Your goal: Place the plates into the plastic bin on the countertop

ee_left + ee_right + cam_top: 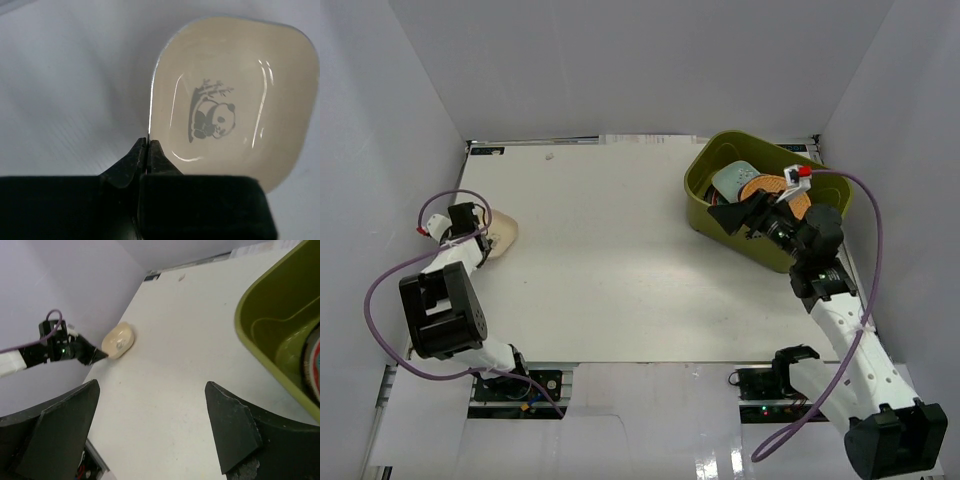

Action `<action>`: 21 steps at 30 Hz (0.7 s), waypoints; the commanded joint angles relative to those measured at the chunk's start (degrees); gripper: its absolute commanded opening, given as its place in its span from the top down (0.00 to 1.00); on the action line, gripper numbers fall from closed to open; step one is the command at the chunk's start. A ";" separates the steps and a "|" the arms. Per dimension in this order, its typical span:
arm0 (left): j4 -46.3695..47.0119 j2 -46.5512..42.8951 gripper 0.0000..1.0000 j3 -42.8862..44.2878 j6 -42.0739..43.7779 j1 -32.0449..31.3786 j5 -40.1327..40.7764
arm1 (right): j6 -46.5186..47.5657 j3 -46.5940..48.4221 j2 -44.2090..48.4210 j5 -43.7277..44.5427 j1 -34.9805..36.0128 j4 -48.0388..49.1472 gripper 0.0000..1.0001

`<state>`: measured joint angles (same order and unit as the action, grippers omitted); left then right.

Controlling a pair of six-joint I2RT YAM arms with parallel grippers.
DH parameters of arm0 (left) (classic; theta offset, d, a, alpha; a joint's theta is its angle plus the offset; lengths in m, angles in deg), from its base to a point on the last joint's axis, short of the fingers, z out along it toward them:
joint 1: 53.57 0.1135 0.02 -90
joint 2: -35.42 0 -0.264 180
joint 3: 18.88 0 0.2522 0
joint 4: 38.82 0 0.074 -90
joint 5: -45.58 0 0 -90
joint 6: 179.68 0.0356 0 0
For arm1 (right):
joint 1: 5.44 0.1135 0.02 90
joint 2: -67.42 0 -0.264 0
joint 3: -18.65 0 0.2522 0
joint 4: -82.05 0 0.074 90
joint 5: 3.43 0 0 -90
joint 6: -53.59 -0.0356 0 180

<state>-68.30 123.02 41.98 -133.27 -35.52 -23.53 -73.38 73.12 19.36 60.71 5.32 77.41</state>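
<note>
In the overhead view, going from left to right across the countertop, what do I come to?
left gripper → cream square plate → plastic bin

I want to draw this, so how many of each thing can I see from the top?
Green bin: 1
Plates: 3 (cream panda dish, teal plate, orange plate); more may hide underneath
Robot arms: 2 (left arm, right arm)
Total: 6

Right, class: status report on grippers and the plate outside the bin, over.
Left gripper shut on rim of cream plate, plate on countertop. Right gripper open, empty, over plastic bin, possibly blocking drop. Other plates inside.
</note>
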 commanded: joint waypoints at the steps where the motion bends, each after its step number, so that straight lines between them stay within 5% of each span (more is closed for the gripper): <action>1: 0.35 -2.77 1.00 1.60 2.54 0.15 -1.98 | 2.60 1.83 -2.74 2.14 6.09 1.69 0.08; 11: 2.28 -22.80 1.00 -5.85 6.51 -7.04 -22.36 | 15.16 18.50 -19.08 11.10 29.29 -9.03 0.03; 21: -0.09 -39.42 1.00 -12.63 5.71 -24.01 -33.89 | 20.09 30.83 -35.43 21.02 38.27 -18.26 0.08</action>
<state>-67.98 86.69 30.50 -127.57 -57.71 -52.69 -56.74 100.55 -13.16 76.92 41.76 63.14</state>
